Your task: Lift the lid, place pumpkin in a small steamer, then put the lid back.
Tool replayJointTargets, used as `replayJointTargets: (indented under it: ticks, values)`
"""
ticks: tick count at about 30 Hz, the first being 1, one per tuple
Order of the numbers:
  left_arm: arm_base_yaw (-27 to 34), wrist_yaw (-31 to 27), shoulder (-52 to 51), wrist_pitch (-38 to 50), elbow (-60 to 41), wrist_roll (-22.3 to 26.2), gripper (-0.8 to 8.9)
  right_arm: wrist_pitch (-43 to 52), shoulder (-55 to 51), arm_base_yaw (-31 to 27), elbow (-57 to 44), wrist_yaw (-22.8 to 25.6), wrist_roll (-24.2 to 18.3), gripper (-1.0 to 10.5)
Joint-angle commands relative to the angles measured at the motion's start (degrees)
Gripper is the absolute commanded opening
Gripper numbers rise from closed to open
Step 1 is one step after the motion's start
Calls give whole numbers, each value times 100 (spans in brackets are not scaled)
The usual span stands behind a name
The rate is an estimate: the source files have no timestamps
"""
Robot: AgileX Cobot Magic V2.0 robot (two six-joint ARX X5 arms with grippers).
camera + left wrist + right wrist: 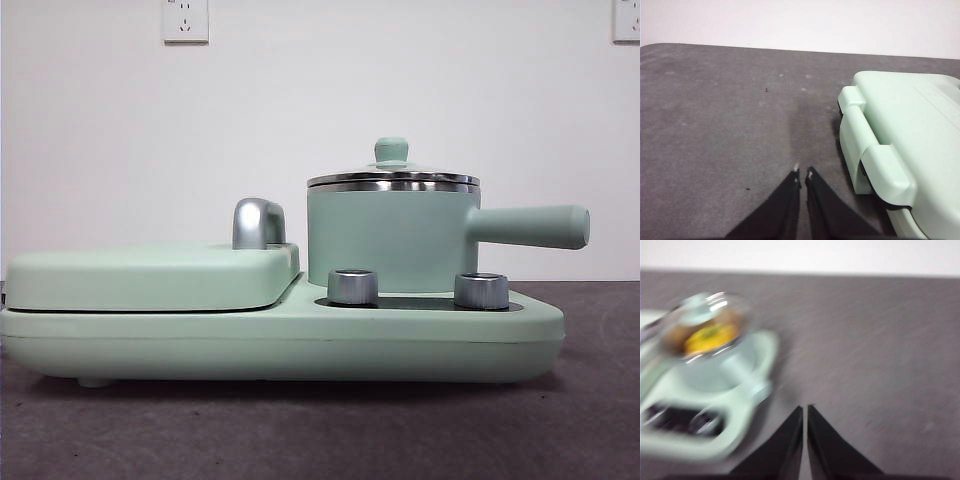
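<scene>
The small steamer (390, 240) stands on the right of the mint-green cooker base (280, 340), its long handle pointing right. The glass lid (392, 172) with its mint-green knob sits on the steamer. In the blurred right wrist view the pumpkin (707, 337) shows yellow through the lid (702, 315), inside the steamer (715, 372). My right gripper (805, 409) is shut and empty over the grey table, off to the side of the steamer. My left gripper (803, 172) is shut and empty over the table beside the griddle cover (905, 135). No gripper shows in the front view.
The flat mint-green griddle cover (150, 275) with a chrome handle (258, 223) fills the cooker's left half. Two steel knobs (352, 286) sit at the cooker's front. White wall with sockets behind.
</scene>
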Motion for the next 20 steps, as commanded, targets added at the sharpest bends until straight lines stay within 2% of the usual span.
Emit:
replayJointTargets:
  ticks: [1, 5, 9, 14, 20]
  values:
    - [7, -22, -7, -35, -109, 72, 25, 1320, -216, -323, -850, 61, -308, 11]
    - [7, -22, -7, -35, -109, 70, 25, 2800, -590, -638, -2133, 107, -533, 11]
    - [7, -22, -7, -35, -109, 72, 25, 3720, -935, -697, -3005, 98, -557, 11]
    - [7, -22, -7, -35, -109, 72, 25, 4068, -1266, -697, -3622, 133, -614, 11]
    - [7, -22, -7, -35, -109, 72, 25, 4046, -1543, -697, -4044, 203, -601, 11]
